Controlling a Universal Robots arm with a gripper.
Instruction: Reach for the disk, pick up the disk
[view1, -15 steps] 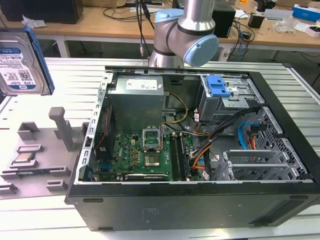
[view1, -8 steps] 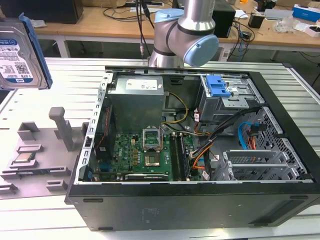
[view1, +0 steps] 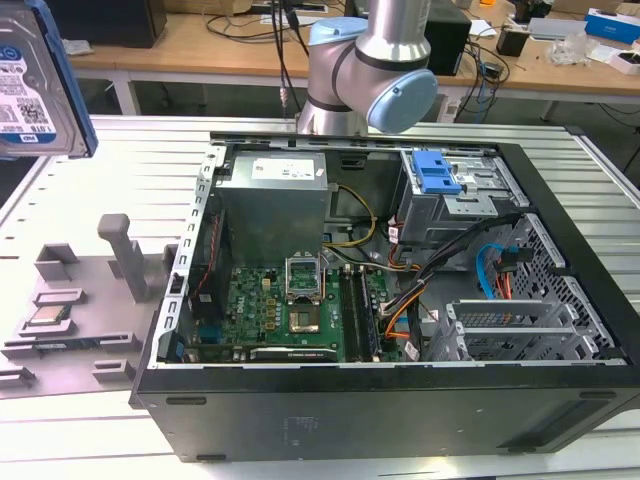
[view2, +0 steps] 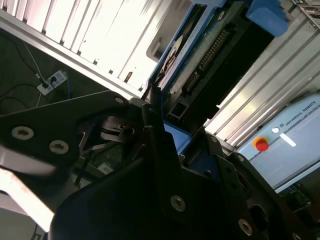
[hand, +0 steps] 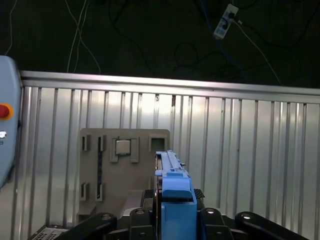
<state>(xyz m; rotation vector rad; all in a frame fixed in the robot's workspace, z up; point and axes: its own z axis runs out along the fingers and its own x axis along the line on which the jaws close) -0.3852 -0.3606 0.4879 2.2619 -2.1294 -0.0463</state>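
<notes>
Fingers (view2: 162, 150) clenched on the disk (view1: 35, 90), one on each flat face, as seen in both wrist views.

Position: the disk hangs in the air, clear of the desk (view1: 130, 165) and well to the exterior view's left of the open computer case (view1: 350, 410).

Label: a white-and-blue sticker with barcodes and small black print faces the exterior camera. In the second wrist view the other face shows, with a green circuit board and a row of connector pins.

Orientation: in the first wrist view the disk is edge-on, with its blue rail (hand: 172, 200) toward the camera. Its long axis runs straight out from my fingers.

Surface: ribbed aluminium desk. A grey fixture plate (view1: 80, 290) lies just beside the case on the exterior view's left and carries a small square CPU chip (view1: 48, 318). Inside the case are a green motherboard (view1: 280, 310) and a drive cage with a blue latch (view1: 435, 172).

Room: my arm (view1: 375, 60) rises behind the case. Beyond it stands a second desk (view1: 200, 40) of pale wood, strewn with cables. The floor is dark, with a power strip (hand: 225, 22) on it. A pendant with a red button (view2: 260, 145) shows in the second wrist view.
</notes>
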